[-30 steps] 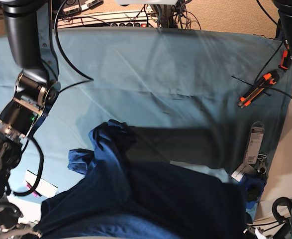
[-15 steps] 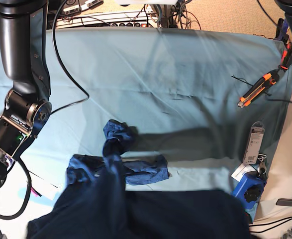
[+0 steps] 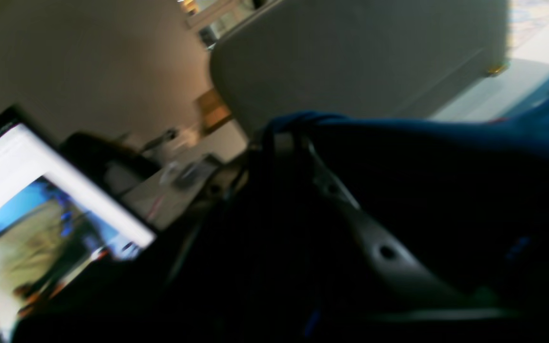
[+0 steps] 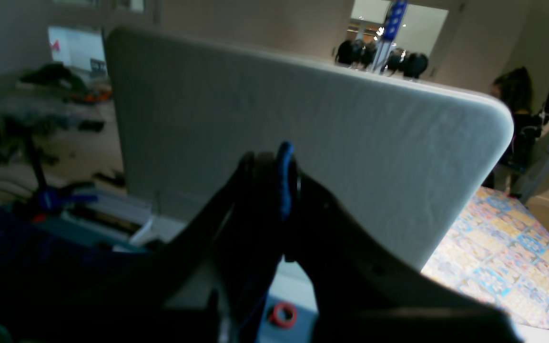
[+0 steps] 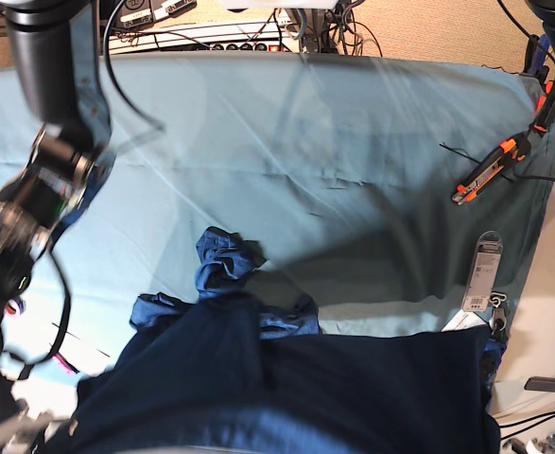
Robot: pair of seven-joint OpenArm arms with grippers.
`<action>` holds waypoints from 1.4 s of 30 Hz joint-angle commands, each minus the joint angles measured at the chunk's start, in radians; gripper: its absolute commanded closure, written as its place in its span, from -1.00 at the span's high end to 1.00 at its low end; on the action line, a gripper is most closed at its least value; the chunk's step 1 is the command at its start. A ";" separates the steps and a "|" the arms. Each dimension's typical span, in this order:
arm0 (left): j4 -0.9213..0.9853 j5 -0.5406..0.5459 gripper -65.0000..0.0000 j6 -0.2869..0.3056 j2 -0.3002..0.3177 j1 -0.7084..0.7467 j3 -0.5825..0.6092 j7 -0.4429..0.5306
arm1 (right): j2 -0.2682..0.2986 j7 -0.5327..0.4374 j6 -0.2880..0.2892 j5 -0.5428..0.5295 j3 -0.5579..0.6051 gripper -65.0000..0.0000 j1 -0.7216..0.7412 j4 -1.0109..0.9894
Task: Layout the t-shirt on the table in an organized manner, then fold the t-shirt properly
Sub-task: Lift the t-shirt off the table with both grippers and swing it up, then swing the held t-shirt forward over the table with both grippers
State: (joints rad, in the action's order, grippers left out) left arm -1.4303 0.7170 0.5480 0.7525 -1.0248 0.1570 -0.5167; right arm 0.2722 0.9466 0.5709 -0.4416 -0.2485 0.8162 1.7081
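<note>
Clenched on a fold of the dark navy-blue heathered fabric t-shirt, the left claw shows in the blurred left wrist view with blue cloth pinched at its dark tips and the garment stretching away to the right; a lit monitor screen sits at the lower left and a pale grey padded panel stands behind. From the right wrist view, the right claw is likewise clamped, a thin blue edge of the shirt caught between its dark fingers, with the same grey panel beyond. Seen from the base view, the shirt hangs raised along the near edge of the bench, a wide surface draped in light teal-blue cloth, while a bunched sleeve rests on that cloth near the middle. An orange-and-black utility knife lies at the far right.
</note>
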 commanded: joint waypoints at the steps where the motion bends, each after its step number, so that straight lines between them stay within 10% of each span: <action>1: -0.020 0.030 -1.00 0.013 0.012 -0.036 -0.012 0.034 | 0.011 -0.035 -0.003 -0.004 -0.002 -1.00 0.015 0.039; 16: -0.060 0.047 -1.00 0.100 0.013 0.125 -0.090 0.008 | 0.185 -0.074 -0.053 0.135 -0.002 -1.00 -0.121 0.018; 28: -0.069 0.257 -1.00 0.146 0.030 0.352 -0.342 -0.109 | 0.187 0.049 -0.028 -0.119 -0.022 -1.00 -0.256 0.144; 42: -0.414 0.332 -1.00 0.130 0.032 0.654 -0.676 -0.157 | 0.186 0.029 -0.030 -0.261 -0.410 -1.00 -0.666 0.522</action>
State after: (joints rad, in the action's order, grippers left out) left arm -1.8362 1.0302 0.6884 0.7612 -0.3454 -0.5056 -0.7052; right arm 0.4397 1.0031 0.5491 -0.6994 -0.6518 0.1333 2.2181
